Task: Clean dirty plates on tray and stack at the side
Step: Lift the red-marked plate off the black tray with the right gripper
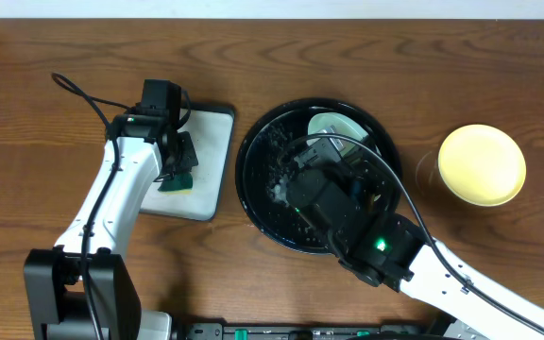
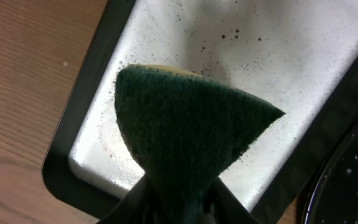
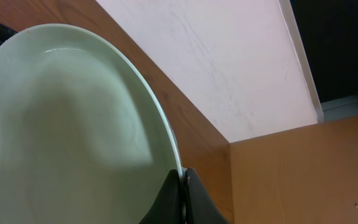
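Note:
My right gripper is shut on the rim of a pale mint-green plate and holds it tilted over the black tray. From overhead only part of this plate shows past the arm, at the tray's far side. The yellow plate lies on the bare wood at the right, with a pale edge showing under its left side. My left gripper holds a dark green sponge just above the white-grey tray. The third plate is not clearly in view.
The rectangular white-grey tray lies left of the black tray, speckled with dark crumbs. The black tray holds pale specks and crumbs. Its rim shows at the left wrist view's lower right. A wall stands behind the table's far edge.

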`<act>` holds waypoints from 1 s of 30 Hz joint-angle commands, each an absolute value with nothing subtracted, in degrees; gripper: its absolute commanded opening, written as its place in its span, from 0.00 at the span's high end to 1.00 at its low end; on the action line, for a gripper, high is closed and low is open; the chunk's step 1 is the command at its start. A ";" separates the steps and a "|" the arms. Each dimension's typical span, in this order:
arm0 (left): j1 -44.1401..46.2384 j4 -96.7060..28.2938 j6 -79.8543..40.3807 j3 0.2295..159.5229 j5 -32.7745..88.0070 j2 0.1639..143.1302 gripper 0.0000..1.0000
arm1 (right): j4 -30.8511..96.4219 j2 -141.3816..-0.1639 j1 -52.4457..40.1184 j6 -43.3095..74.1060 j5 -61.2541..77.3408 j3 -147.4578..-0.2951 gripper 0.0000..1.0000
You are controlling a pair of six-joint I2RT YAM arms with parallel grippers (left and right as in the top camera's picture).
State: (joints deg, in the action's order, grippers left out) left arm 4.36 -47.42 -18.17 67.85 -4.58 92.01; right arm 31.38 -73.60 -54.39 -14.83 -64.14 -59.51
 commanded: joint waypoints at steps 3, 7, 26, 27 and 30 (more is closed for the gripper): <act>4.14 -47.57 -18.46 67.59 -4.47 92.18 0.73 | 31.07 -72.90 -54.85 -15.51 -66.19 -60.05 0.99; 4.14 -47.57 -18.46 67.59 -4.47 92.18 0.73 | 31.09 -72.90 -54.85 -15.53 -66.19 -60.05 0.99; 4.14 -47.72 -18.46 67.59 -4.47 92.18 0.74 | 31.24 -73.01 -54.24 -9.52 -64.79 -60.01 0.99; 4.14 -47.72 -18.46 67.59 -4.47 92.18 0.74 | 31.94 -73.08 -53.43 -6.44 -62.24 -59.99 0.99; 4.14 -47.72 -18.46 67.59 -4.47 92.18 0.74 | 34.37 -73.41 -49.15 0.67 -52.64 -59.99 0.99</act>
